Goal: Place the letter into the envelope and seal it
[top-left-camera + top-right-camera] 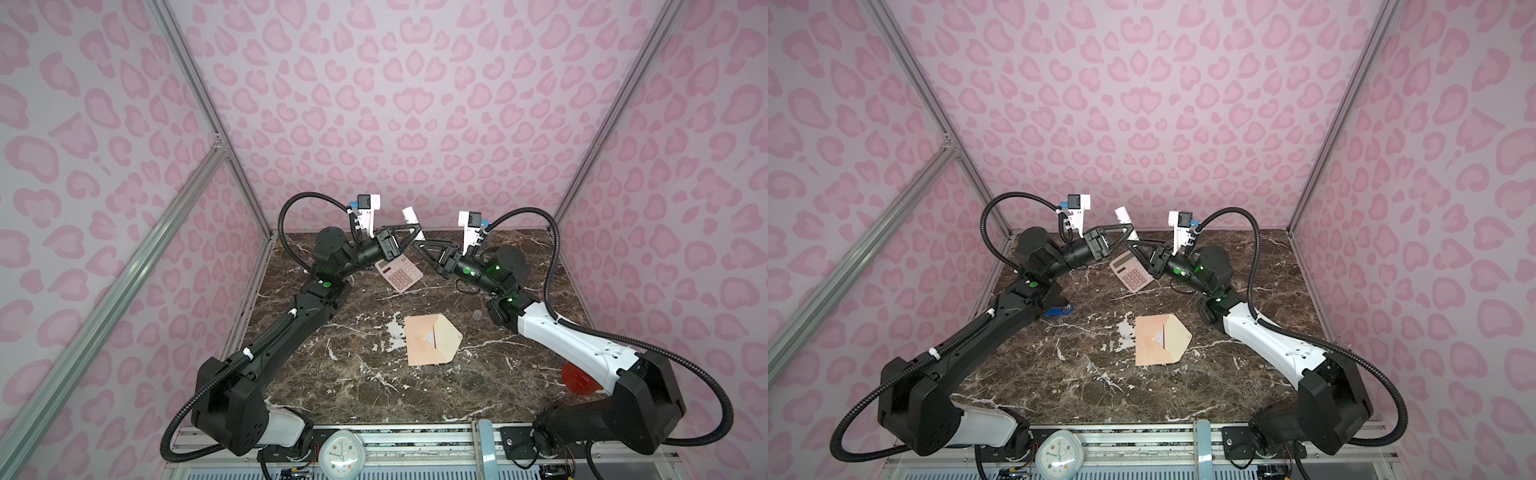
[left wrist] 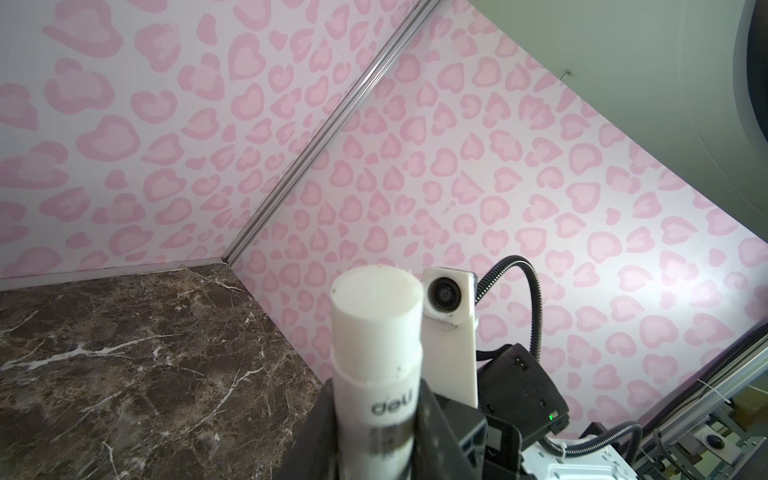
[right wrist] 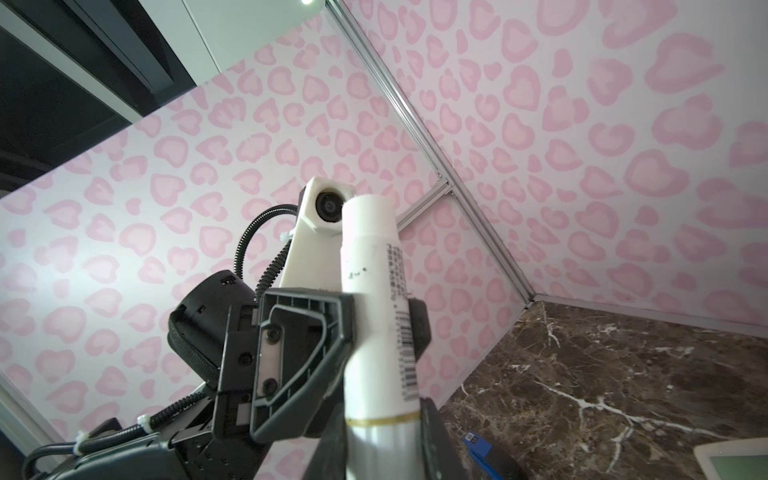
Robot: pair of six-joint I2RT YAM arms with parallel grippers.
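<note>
The peach envelope (image 1: 424, 345) lies flat mid-table with its cream flap (image 1: 449, 336) open to the right. Of the letter, only a pale corner (image 1: 434, 336) shows at the envelope's mouth. Far behind, above the table's back, both grippers hold one white glue stick (image 1: 410, 216) (image 1: 1123, 214). My left gripper (image 1: 415, 230) (image 2: 374, 415) is shut on its white body (image 2: 376, 353). My right gripper (image 1: 417, 246) (image 3: 380, 436) is shut on its silver lower end (image 3: 380, 453), just below the left gripper (image 3: 374, 316).
A pink-keyed calculator (image 1: 399, 272) lies under the two grippers. A blue object (image 1: 1059, 311) sits by the left arm, a red one (image 1: 579, 380) under the right arm. A clock (image 1: 343, 455) stands at the front rail. Pink walls close three sides.
</note>
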